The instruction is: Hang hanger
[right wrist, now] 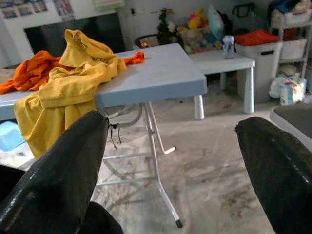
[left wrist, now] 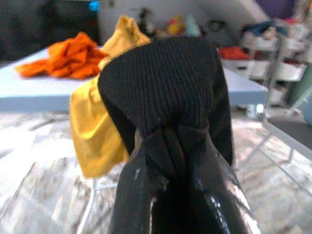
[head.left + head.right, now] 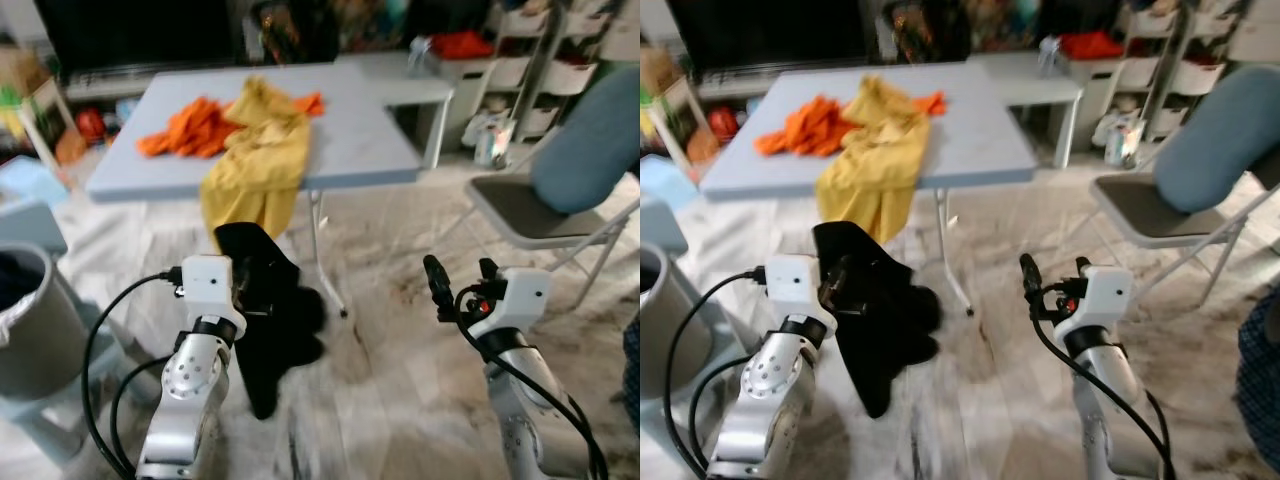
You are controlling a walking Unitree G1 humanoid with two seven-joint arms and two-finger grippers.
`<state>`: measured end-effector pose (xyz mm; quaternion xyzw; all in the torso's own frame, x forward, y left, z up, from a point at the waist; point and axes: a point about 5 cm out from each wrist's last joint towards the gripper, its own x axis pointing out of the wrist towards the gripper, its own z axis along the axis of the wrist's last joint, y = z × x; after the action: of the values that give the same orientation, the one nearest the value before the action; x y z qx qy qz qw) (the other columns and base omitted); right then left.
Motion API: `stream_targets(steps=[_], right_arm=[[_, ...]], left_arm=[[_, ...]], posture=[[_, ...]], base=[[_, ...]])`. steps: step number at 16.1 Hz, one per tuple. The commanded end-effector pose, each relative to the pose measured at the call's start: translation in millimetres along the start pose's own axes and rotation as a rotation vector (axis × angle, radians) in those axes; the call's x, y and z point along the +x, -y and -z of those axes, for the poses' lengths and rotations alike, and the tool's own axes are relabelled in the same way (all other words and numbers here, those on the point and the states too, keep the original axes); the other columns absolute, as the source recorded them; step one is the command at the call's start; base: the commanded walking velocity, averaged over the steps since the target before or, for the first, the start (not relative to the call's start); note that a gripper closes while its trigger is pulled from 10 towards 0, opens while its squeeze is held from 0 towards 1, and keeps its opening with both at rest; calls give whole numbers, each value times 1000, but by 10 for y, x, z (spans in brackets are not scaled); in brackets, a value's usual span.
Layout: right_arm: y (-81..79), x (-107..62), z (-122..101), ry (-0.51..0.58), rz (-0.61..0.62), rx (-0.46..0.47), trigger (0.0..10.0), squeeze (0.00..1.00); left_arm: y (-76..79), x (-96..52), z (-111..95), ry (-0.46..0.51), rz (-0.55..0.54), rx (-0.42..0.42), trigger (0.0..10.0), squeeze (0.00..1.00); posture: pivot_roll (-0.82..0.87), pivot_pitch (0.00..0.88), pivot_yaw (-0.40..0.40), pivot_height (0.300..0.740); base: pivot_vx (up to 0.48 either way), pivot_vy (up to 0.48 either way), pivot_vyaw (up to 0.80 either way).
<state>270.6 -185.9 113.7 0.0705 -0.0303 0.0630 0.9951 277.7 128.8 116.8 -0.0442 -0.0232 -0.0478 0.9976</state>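
Left hand [image 3: 245,285] clamped on a black knit garment [image 3: 275,320], which hangs lengthwise toward the floor, in front of the worktop [image 3: 350,140]. Right hand [image 3: 460,275] wide apart, empty, well to the garment's right. No hanger discernible; left arm is nearer.

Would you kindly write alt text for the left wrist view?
The left gripper is shut on a black knitted garment. Behind it, a yellow garment drapes off a grey table that also holds an orange cloth.
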Motion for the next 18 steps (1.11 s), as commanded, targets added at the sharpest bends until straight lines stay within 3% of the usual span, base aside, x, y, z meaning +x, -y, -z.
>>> stream_targets(steps=[1,10,15,18], right_arm=[[-35,12,-30,8,-23,5,10000,0],[-47,4,-39,4,-42,9,10000,0],[-20,18,-48,0,-30,-36,10000,0],[-21,11,-21,-32,-12,-76,10000,0]], left_arm=[[-13,20,-32,5,-13,-24,10000,0],[-36,52,7,-37,-42,-82,10000,0],[-24,94,8,-30,-43,-89,10000,0],[-8,87,-12,-7,-16,-101,10000,0]], posture=[[-131,0,47,740],[-142,0,43,740],[-152,0,42,740],[-154,0,41,740]], base=[[0,0,0],[0,427,0],[0,480,0],[0,0,0]])
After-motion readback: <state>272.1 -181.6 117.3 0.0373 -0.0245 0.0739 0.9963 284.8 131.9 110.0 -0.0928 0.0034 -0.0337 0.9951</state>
